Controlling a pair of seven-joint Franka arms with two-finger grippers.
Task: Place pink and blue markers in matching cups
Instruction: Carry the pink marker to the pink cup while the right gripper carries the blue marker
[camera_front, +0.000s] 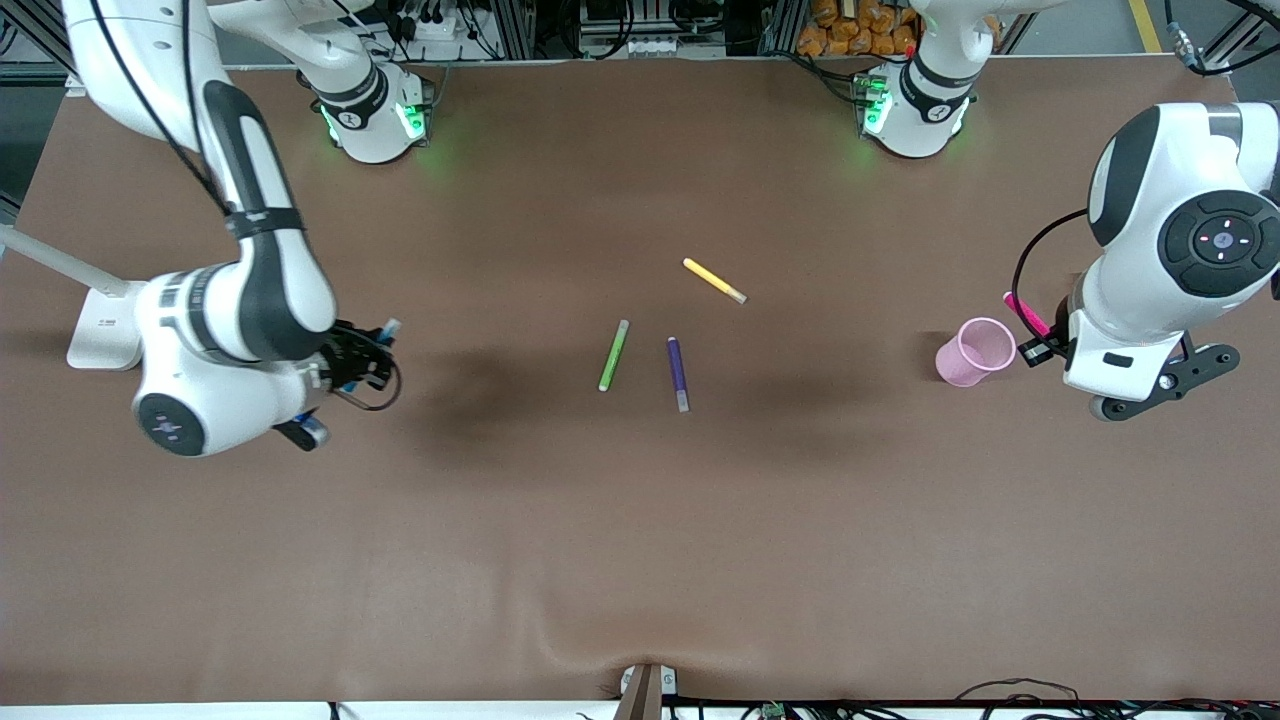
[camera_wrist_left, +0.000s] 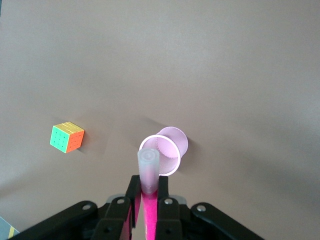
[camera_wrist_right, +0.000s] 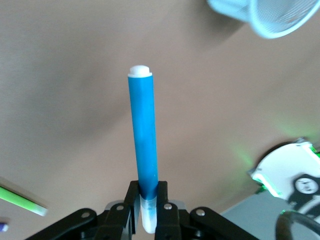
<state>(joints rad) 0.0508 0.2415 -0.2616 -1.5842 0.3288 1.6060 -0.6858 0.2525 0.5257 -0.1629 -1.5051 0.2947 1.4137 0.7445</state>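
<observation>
Scanning the mid-table first, I note three loose pens on the brown mat (camera_front: 640, 520): a lime-green pen (camera_front: 613, 356), a purple pen (camera_front: 678, 373) just beside it, and a yellow pen (camera_front: 714, 280) farther from the front camera; none lies between either gripper and a cup. A multicoloured puzzle cube (camera_wrist_left: 67, 137) rests on the mat near the pink cup (camera_front: 974, 351), apart from it. I see the left gripper (camera_wrist_left: 148, 197) pinching the pink marker (camera_wrist_left: 148, 220), pale cap end forward, over the mat just beside that cup, a translucent, ribbed, rolled-rim vessel standing at the left arm's end. I see the right gripper (camera_wrist_right: 148, 200) clamped on the blue marker (camera_wrist_right: 144, 140), a smooth slim cylinder, at the right arm's end. The blue cup (camera_wrist_right: 272, 17) appears only in the right wrist view, translucent and finely ribbed.
</observation>
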